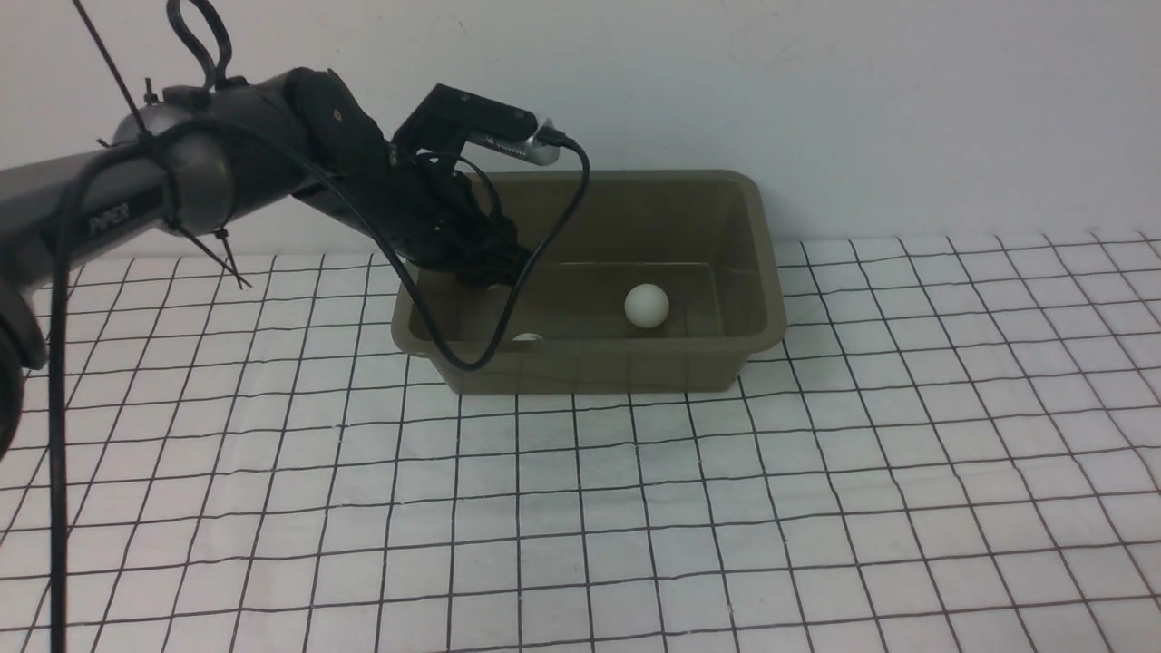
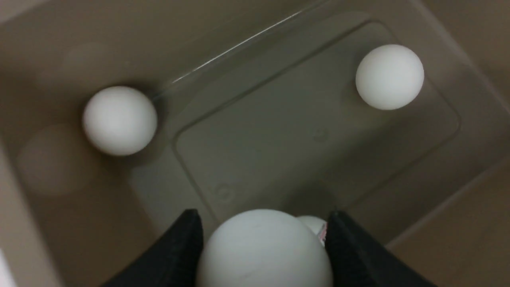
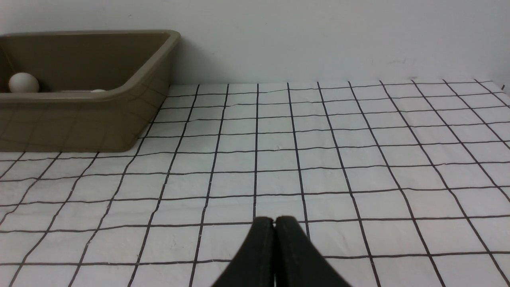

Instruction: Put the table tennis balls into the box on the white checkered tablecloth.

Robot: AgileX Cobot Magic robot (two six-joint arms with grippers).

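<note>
The olive-grey box [image 1: 599, 367] stands on the white checkered tablecloth [image 1: 635, 508] at the back centre. My left gripper [image 1: 494, 263] reaches down into the box's left end. In the left wrist view it [image 2: 263, 215] is shut on a white table tennis ball [image 2: 263, 251] above the box floor [image 2: 303, 139]. Two more balls [image 2: 119, 119] [image 2: 389, 76] lie on that floor, and a third [image 2: 314, 224] peeks out behind the held one. The front view shows one ball [image 1: 647, 306] and the top of another [image 1: 527, 337]. My right gripper [image 3: 274, 221] is shut and empty, low over the cloth, and out of the front view.
A white wall stands right behind the box. The left arm's black cable [image 1: 472, 363] hangs over the box's front wall. The right wrist view shows the box's right end [image 3: 79, 119] with a ball [image 3: 24, 82] inside and open cloth [image 3: 318, 159] ahead.
</note>
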